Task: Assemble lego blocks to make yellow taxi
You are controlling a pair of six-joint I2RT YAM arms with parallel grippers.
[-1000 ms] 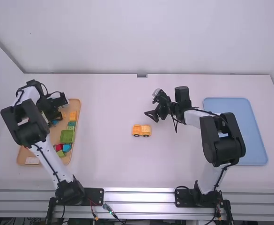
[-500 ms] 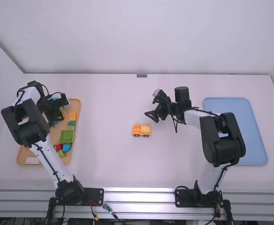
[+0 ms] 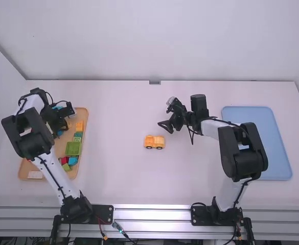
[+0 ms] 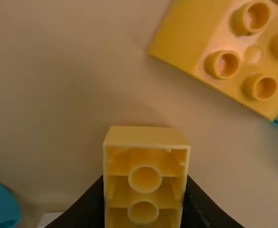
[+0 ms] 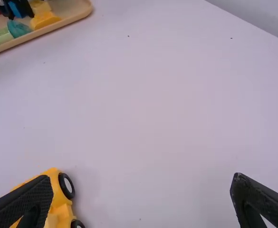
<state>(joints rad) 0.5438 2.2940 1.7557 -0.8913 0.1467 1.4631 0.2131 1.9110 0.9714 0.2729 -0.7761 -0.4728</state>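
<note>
On the table [image 3: 129, 178] are set a blue tray [image 3: 256, 153] and a tan tray [image 3: 60, 147] of blocks [image 3: 73, 148]. The right tool [image 3: 168, 114] is held wide open, empty, near the yellow car [image 3: 152, 140]; over the tan tray, a yellow block [image 4: 146, 137] is clamped by the left tool [image 3: 57, 116].

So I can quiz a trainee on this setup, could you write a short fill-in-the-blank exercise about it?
1. The block held by the left tool is coloured ______.
2. The right tool is not shut but ______.
3. The wheeled vehicle stands on the table, somewhere ______ the two trays.
4. Unlike the tan tray, the other tray is coloured ______.

Missing words: yellow; open; between; blue.
</note>
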